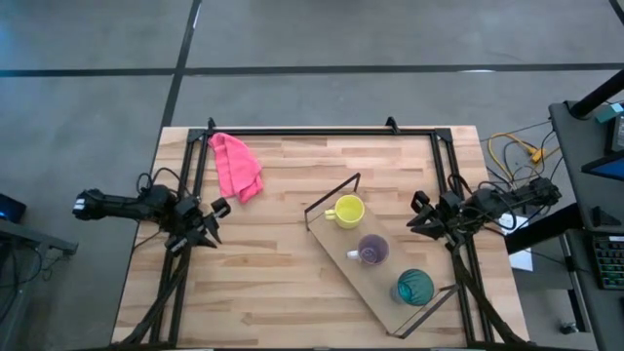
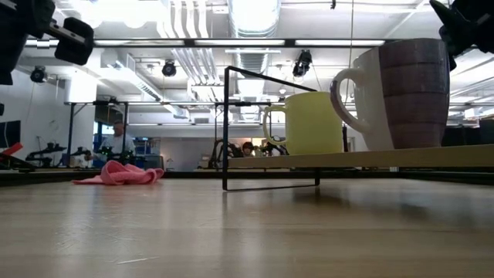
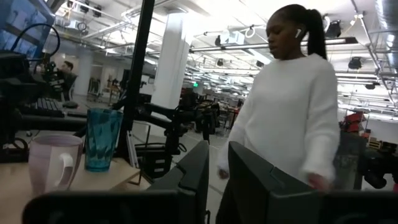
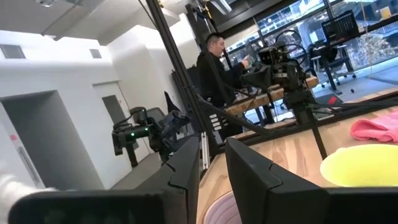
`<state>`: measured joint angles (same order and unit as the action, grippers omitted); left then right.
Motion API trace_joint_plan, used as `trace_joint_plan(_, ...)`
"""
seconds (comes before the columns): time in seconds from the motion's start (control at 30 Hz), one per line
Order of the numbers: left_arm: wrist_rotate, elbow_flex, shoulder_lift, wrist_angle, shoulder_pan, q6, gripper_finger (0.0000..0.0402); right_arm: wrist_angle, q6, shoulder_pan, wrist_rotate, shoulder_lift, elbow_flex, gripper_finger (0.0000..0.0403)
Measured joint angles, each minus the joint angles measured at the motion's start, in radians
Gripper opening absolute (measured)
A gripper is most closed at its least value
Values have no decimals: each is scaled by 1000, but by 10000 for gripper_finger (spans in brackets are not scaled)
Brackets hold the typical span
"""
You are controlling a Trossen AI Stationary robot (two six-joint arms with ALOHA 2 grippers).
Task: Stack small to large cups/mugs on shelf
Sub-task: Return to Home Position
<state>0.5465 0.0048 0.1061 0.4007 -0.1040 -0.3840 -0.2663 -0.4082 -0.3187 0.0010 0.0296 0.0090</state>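
Note:
The plywood shelf (image 1: 385, 263) lies slantwise on the table's right half, with a black wire bracket (image 1: 331, 195) at each short end. On it stand, each on its base in a row from far to near, a yellow mug (image 1: 346, 210), an opaque purple mug (image 1: 370, 251) and a teal ribbed cup (image 1: 414, 287). My left gripper (image 1: 220, 220) hovers at the table's left, empty, its fingers close together (image 3: 218, 158). My right gripper (image 1: 410, 216) hovers just right of the shelf, empty, its fingers close together (image 4: 213, 158). In the low view only the yellow mug (image 2: 312, 123) and the purple mug (image 2: 401, 93) show.
A pink cloth (image 1: 236, 166) lies crumpled at the far left of the slatted tabletop (image 1: 263, 283). A black frame (image 1: 322, 132) runs along the table's far and side edges. A person in a white sweater (image 3: 286, 118) stands beyond the table.

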Motion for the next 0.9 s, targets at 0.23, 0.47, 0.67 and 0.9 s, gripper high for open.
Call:
trace_joint_plan(0.23,0,0,19,2,0,0,47,0,0,0,0,0,0,79)
trace_joint_plan(0.47,0,0,27,2,0,-1,47,0,0,0,0,0,0,73)
trace_joint_plan(0.67,0,0,32,0,0,-1,48,0,0,0,0,-1,0,78)
trace_joint_plan(0.9,0,0,31,2,0,-1,48,0,0,0,0,-1,0,76)
